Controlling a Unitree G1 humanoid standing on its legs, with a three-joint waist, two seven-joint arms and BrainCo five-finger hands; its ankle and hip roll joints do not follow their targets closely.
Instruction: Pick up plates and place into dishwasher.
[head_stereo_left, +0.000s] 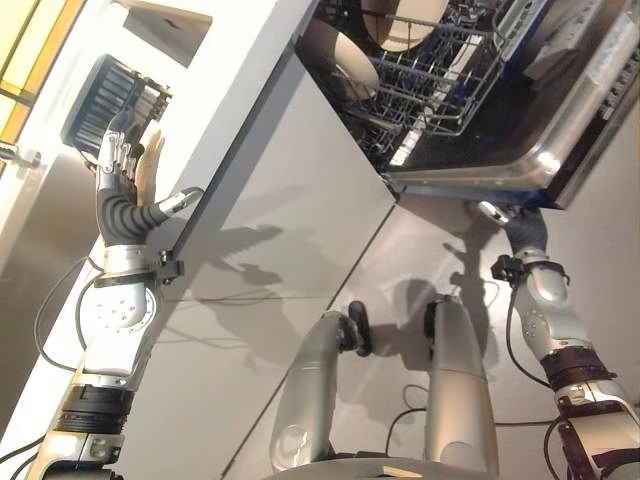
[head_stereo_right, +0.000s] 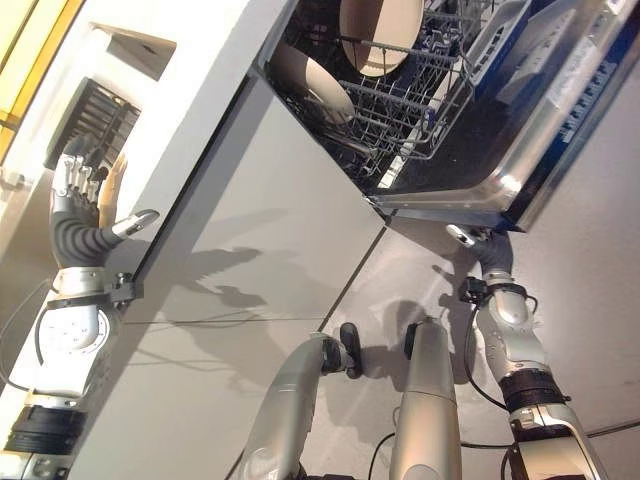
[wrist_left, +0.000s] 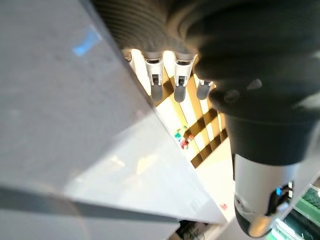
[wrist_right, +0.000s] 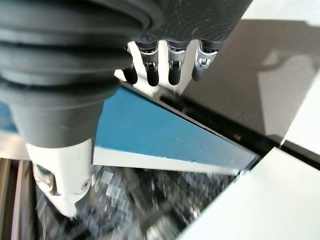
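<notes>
The dishwasher stands open, its door (head_stereo_left: 548, 165) folded down and its wire rack (head_stereo_left: 440, 85) pulled out. Two cream plates (head_stereo_left: 348, 62) (head_stereo_right: 380, 35) stand on edge in the rack. My left hand (head_stereo_left: 120, 195) is raised at the white counter's edge (head_stereo_left: 230, 90), fingers (wrist_left: 155, 70) straight and thumb spread. Those fingers hold nothing. My right hand (head_stereo_left: 520, 232) is below the door's front edge, its fingers (wrist_right: 172, 62) straight against that edge, holding nothing.
A dark dish rack (head_stereo_left: 110, 95) sits in the sink beyond the left hand. Grey cabinet fronts (head_stereo_left: 290, 220) run between the counter and the dishwasher. The lowered door juts out over the floor on the right.
</notes>
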